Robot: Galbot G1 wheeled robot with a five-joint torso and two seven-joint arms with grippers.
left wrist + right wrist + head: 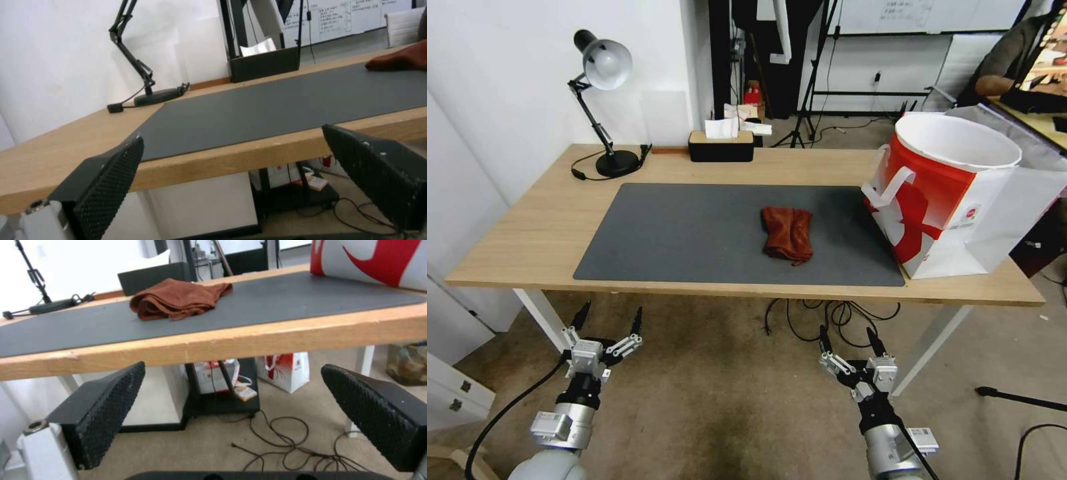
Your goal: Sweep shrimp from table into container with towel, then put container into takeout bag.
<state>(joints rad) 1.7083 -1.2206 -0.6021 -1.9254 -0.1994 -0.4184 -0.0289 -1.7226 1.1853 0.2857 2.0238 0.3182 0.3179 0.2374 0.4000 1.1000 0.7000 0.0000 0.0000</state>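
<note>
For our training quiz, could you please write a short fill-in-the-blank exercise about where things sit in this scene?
1. The towel lies on the dark grey ____.
2. The takeout bag stands at the table's ____ end.
3. Both the left gripper and the right gripper are in ____ of the tabletop's edge, fingers open.
4. The lamp stands at the far ____ corner.

Missing words: mat; right; front; left

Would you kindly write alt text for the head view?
A rust-brown towel lies on the table's grey mat, with a takeout bag at its right end. Left gripper and right gripper are held open in front of the front edge.
</note>
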